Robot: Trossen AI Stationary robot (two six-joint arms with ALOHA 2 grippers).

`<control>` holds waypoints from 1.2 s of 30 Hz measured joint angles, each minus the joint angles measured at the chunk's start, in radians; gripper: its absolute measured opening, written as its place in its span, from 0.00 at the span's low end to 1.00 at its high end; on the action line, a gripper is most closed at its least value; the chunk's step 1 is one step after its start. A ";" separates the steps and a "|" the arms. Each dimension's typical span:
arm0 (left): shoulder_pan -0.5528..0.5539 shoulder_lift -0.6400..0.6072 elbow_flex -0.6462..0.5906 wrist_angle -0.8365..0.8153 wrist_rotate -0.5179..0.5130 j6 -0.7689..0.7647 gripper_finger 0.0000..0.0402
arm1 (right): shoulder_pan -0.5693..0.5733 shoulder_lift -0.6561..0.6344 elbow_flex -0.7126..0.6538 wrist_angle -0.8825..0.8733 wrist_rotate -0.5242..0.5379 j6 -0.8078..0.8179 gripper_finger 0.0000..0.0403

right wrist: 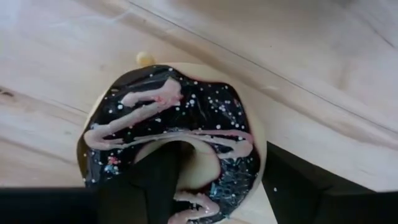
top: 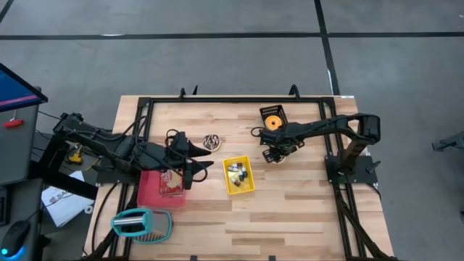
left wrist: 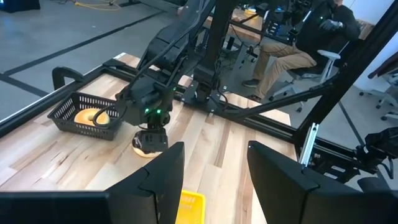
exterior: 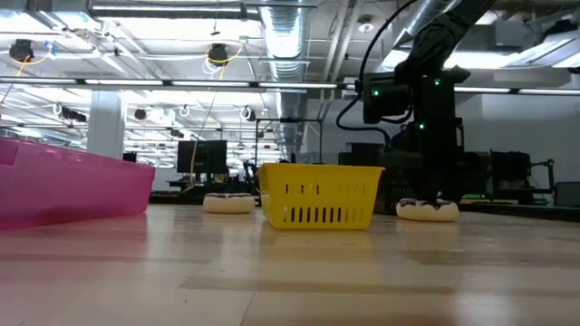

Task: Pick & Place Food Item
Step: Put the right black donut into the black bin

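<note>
A chocolate-glazed donut [right wrist: 174, 124] with pink drizzle lies flat on the wooden table, right of centre [top: 275, 156]. My right gripper [right wrist: 227, 180] points down over it and stands open. One finger [right wrist: 163, 180] is in the donut's hole and the other [right wrist: 292, 186] is outside its rim. The low view shows the fingers reaching down to the donut [exterior: 428, 210]. My left gripper [left wrist: 214, 168] hangs open and empty above the pink tray [top: 156, 190], left of centre. My right gripper comes at the donut from above, one finger in the hole [right wrist: 186, 155] and one outside the ring. I cannot tell whether either finger touches it. The donut lies flat on the table.
A yellow basket [top: 238, 175] stands mid-table. A black basket [top: 273, 117] with an orange donut sits just beyond the right gripper. Another donut [top: 212, 141] lies far of the yellow basket. A teal object [top: 141, 223] lies near the front left. A person sits beyond the table [left wrist: 298, 43].
</note>
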 joint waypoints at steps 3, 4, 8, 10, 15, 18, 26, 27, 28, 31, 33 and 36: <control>0.000 0.000 0.000 0.000 0.000 -0.007 0.43 | 0.002 -0.001 0.000 0.004 0.006 -0.002 0.48; 0.000 0.000 0.000 0.001 0.000 -0.008 0.43 | 0.003 -0.006 -0.001 0.005 0.013 -0.002 0.45; 0.000 0.000 0.000 0.001 -0.001 -0.008 0.43 | 0.003 -0.044 -0.007 0.000 0.050 -0.002 0.31; 0.002 0.000 0.000 0.001 -0.001 -0.008 0.43 | 0.002 -0.063 -0.006 0.000 0.068 -0.001 0.22; 0.005 0.000 0.000 0.001 -0.001 -0.007 0.43 | 0.012 -0.115 -0.006 -0.004 0.066 -0.001 0.04; 0.005 0.000 0.000 0.001 -0.001 -0.006 0.43 | 0.038 -0.173 -0.006 -0.004 0.063 0.016 0.03; 0.006 0.000 0.000 0.002 -0.007 0.001 0.43 | 0.080 -0.333 -0.005 -0.012 0.091 0.100 0.12; 0.007 0.000 0.000 0.005 -0.009 0.001 0.43 | 0.062 -0.341 -0.005 -0.012 0.099 0.096 0.12; 0.009 0.000 0.000 0.006 -0.010 0.001 0.43 | 0.040 -0.345 -0.005 -0.009 0.104 0.082 0.11; 0.016 0.000 0.000 0.006 -0.010 0.001 0.43 | -0.039 -0.344 -0.005 0.013 0.106 0.027 0.10; 0.021 0.000 0.000 0.008 -0.015 0.001 0.43 | -0.094 -0.334 -0.004 0.045 0.096 -0.013 0.10; 0.022 0.001 -0.001 0.029 -0.015 0.000 0.43 | -0.184 -0.331 -0.003 0.088 0.086 -0.077 0.10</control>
